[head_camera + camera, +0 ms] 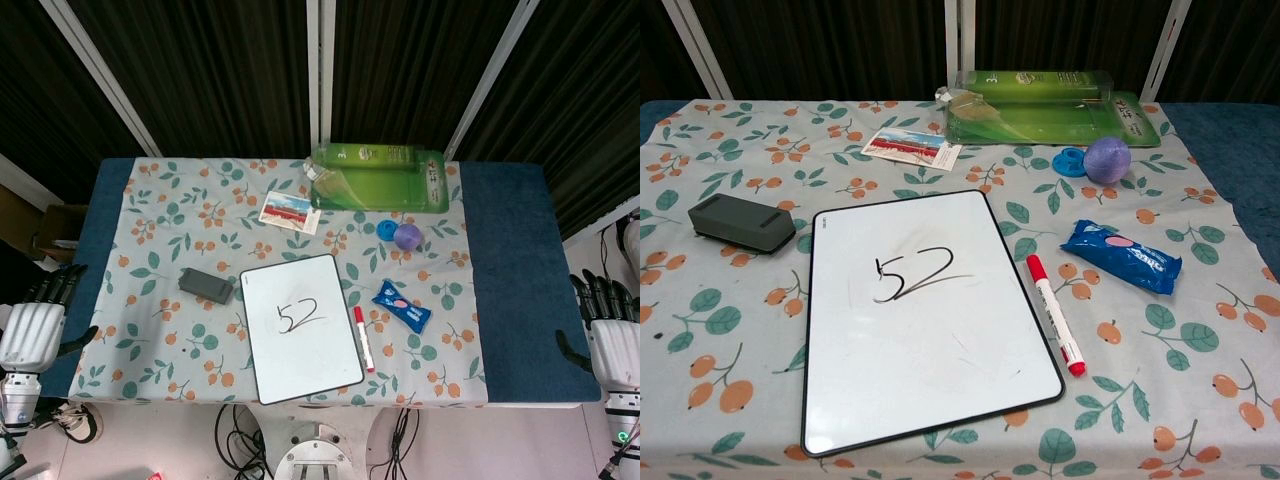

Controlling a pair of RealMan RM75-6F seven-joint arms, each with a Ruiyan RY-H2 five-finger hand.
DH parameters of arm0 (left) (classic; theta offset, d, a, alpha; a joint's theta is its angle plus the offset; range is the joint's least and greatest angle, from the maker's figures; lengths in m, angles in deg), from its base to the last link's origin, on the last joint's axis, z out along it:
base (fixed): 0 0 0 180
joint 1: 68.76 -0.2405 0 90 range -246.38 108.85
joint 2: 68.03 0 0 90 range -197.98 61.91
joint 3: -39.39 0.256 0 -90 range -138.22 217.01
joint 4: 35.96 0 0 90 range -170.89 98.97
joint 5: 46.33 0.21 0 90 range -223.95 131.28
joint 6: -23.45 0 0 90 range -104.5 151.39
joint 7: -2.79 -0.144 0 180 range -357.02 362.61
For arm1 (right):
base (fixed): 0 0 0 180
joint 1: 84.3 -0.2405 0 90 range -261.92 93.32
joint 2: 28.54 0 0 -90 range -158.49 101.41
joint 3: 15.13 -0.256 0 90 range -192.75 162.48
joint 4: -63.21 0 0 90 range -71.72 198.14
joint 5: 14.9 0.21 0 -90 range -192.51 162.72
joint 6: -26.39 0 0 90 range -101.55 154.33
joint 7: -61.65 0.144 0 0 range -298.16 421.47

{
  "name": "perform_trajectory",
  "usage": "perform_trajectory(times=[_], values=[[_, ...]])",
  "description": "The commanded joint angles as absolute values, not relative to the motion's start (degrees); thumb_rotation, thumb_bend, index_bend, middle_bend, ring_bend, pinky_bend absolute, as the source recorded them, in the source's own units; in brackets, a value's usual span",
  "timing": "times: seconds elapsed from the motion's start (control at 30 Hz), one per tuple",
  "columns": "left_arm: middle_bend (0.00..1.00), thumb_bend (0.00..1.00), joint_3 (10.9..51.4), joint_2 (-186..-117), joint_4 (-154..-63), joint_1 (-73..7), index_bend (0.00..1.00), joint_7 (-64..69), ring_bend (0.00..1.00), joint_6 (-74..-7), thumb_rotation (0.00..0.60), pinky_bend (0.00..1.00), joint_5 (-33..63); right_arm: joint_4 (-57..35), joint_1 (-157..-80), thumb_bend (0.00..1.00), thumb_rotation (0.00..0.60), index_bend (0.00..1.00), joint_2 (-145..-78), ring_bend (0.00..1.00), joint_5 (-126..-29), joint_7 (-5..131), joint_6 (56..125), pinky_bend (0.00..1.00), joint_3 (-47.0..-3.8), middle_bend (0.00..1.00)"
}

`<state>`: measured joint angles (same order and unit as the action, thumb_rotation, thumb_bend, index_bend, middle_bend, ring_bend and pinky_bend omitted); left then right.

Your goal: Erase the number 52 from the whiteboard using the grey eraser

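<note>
A white whiteboard (pixel 302 328) (pixel 925 315) with a black rim lies near the table's front edge, with "52" (pixel 300 315) (pixel 902 277) written in black near its middle. Just left of the board the grey eraser (pixel 206 286) (pixel 741 221) rests on the floral cloth. My left hand (pixel 35 322) hangs open beyond the table's left edge, far from the eraser. My right hand (pixel 608 325) hangs open beyond the right edge. The chest view shows neither hand.
A red marker (pixel 363 338) (pixel 1055 313) lies along the board's right side. A blue packet (pixel 401 306) (pixel 1121 255), a purple ball (pixel 406 236) (pixel 1106 158), a blue cap (pixel 386 228), a green package (pixel 378 177) (pixel 1040 104) and a card (pixel 288 211) (pixel 910 146) sit behind.
</note>
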<state>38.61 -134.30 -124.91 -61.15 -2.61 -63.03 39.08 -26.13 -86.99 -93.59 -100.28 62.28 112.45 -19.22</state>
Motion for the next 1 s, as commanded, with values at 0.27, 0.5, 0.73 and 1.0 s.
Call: perform_trajectory(times=[0.27, 0.5, 0.73, 1.0], values=[[0.11, 0.18, 38.4, -134.1, -124.7, -61.0, 0.08, -1.7, 0.12, -62.6, 0.584, 0.23, 40.2, -26.3, -86.6, 0.26, 0.600, 0.00, -93.4, 0.00, -100.4, 61.9, 113.1, 0.00, -19.1, 0.00], [0.10, 0.18, 37.8, -132.1, -126.1, -57.1, 0.08, -4.7, 0.12, -57.4, 0.600, 0.23, 42.1, -26.5, -86.8, 0.26, 0.600, 0.00, -93.4, 0.00, -99.6, 61.1, 112.8, 0.00, -19.6, 0.00], [0.09, 0.18, 35.1, -132.1, -125.8, -45.1, 0.08, -9.3, 0.11, -44.8, 0.600, 0.24, 46.7, -27.5, -87.2, 0.26, 0.600, 0.00, -93.0, 0.00, -99.7, 60.6, 112.6, 0.00, -19.8, 0.00], [0.09, 0.18, 36.4, -139.3, -114.0, -34.5, 0.08, -2.7, 0.10, -29.9, 0.600, 0.24, 47.7, -27.9, -86.6, 0.26, 0.600, 0.00, -92.7, 0.00, -98.9, 61.3, 112.4, 0.00, -19.5, 0.00]])
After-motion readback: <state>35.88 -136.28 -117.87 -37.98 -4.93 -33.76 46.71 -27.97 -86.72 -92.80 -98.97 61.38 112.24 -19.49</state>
